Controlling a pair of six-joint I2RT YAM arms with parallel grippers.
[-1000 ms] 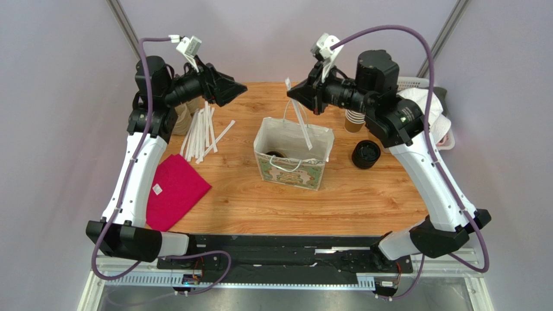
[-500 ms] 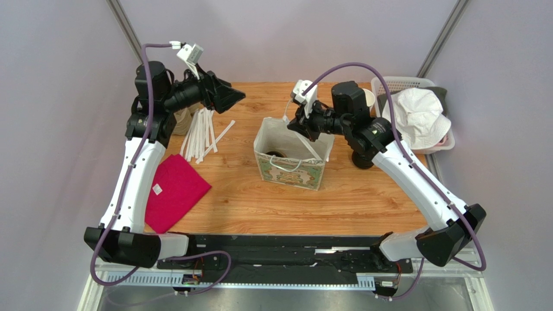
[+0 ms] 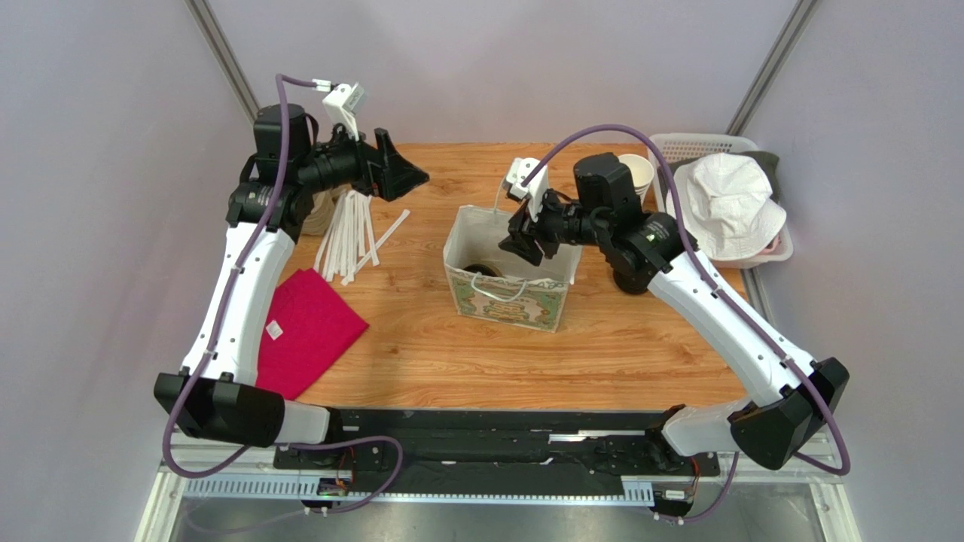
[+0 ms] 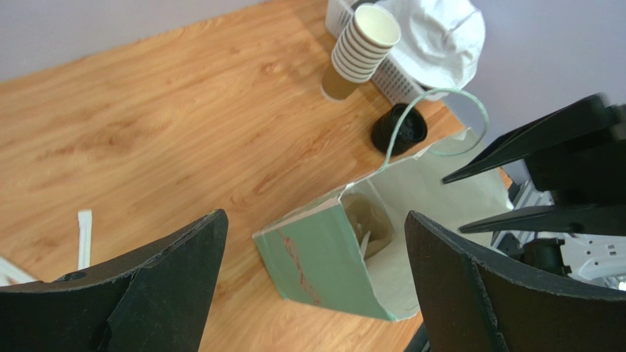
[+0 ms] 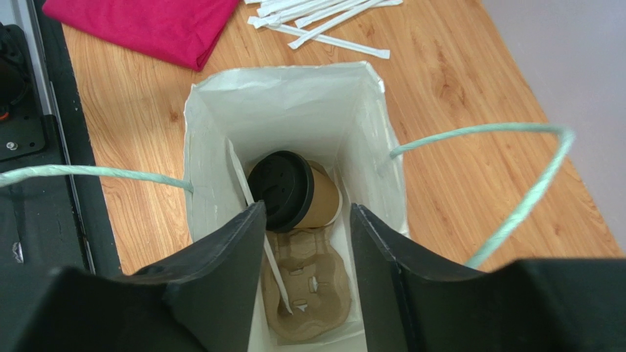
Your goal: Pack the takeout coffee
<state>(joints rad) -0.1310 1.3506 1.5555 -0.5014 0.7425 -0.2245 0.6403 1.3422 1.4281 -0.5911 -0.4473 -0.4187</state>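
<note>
Inside the bag (image 5: 220, 110), the coffee (image 5: 294, 192) lies tilted beside a cardboard carrier (image 5: 305, 293). My right gripper (image 5: 307, 213) hangs spread above the bag mouth, holding nothing. Left gripper (image 4: 312, 220) is likewise spread, empty.

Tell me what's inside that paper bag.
In the bag: a black-lidded coffee cup, a cardboard cup carrier, a wrapped straw. The right gripper hides part of the carrier and floor.

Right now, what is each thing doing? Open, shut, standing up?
Paper bag: upright, open.
Takeout coffee: lid on, inside bag.
Right gripper: open, over bag.
Left gripper: open, empty.
Cup stack: upright, lidless.
Spare lids: stacked on table.
Straws: wrapped, loose pile.
Red cloth: folded flat.
</note>
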